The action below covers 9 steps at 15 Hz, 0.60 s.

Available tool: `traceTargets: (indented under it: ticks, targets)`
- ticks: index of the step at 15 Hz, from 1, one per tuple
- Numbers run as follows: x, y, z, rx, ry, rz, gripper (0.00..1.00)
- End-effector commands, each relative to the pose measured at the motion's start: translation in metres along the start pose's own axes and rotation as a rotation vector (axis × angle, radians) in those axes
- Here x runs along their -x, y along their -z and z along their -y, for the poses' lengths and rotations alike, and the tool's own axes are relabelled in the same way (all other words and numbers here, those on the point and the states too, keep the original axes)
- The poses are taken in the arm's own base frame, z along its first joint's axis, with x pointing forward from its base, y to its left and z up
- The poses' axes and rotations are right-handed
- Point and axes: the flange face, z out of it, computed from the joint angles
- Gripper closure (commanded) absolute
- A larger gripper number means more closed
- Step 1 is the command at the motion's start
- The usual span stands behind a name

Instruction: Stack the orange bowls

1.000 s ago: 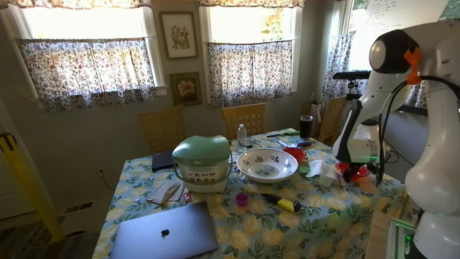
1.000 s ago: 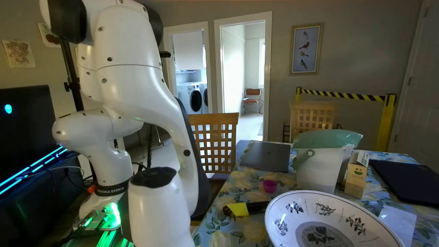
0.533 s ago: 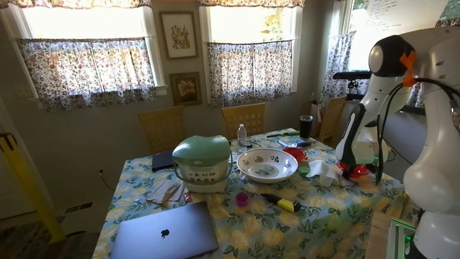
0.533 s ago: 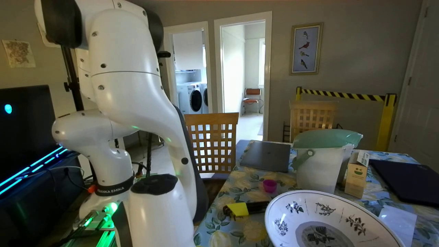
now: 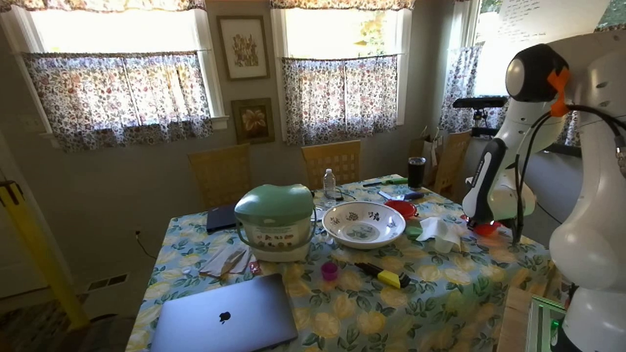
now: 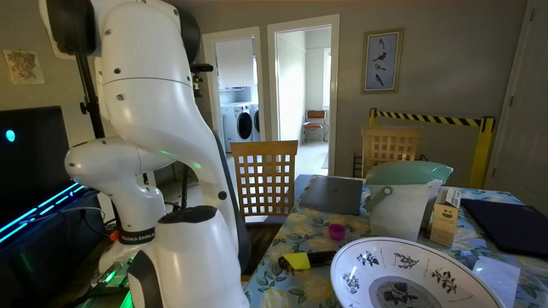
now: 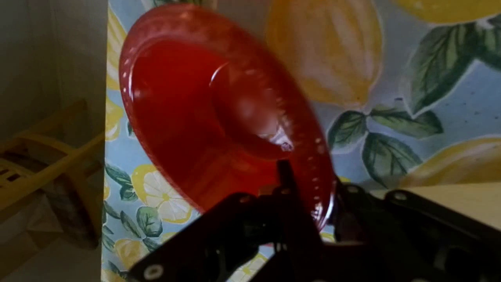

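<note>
Two red-orange bowls are in an exterior view. The near orange bowl (image 5: 486, 229) is at the table's right end beneath the arm, partly covered by the hand; it looks tilted. In the wrist view this bowl (image 7: 188, 113) fills the middle, its rim running down between the fingers of my gripper (image 7: 310, 174). One finger (image 7: 287, 180) lies inside the bowl and the other against its outer side, so the jaws are shut on the rim. The second orange bowl (image 5: 402, 209) sits behind the white dish, apart from the gripper. Neither bowl shows in the exterior view with the laundry doorway.
Between the two bowls lie a crumpled white tissue (image 5: 442, 230) and a green item (image 5: 413, 231). The large white patterned dish (image 5: 337, 227) stands beside the second bowl, a knife (image 5: 413, 195) and a dark tumbler (image 5: 416, 172) behind. A green-lidded container (image 5: 275, 205) rises mid-table.
The hand rose slightly in an exterior view. The near bowl, lying flat before, now looks tilted and a little raised. The second bowl has not moved.
</note>
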Motion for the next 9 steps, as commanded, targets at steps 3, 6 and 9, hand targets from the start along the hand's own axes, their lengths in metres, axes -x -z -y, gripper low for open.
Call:
traceTargets:
  ticks: [3,6,9]
  targets:
    - [-0.008,0.018,-0.007,0.023,0.000,-0.042,0.99]
    - [-0.019,0.034,-0.018,0.055,-0.001,-0.084,0.98]
    - [-0.042,0.058,-0.038,0.133,0.000,-0.166,0.98]
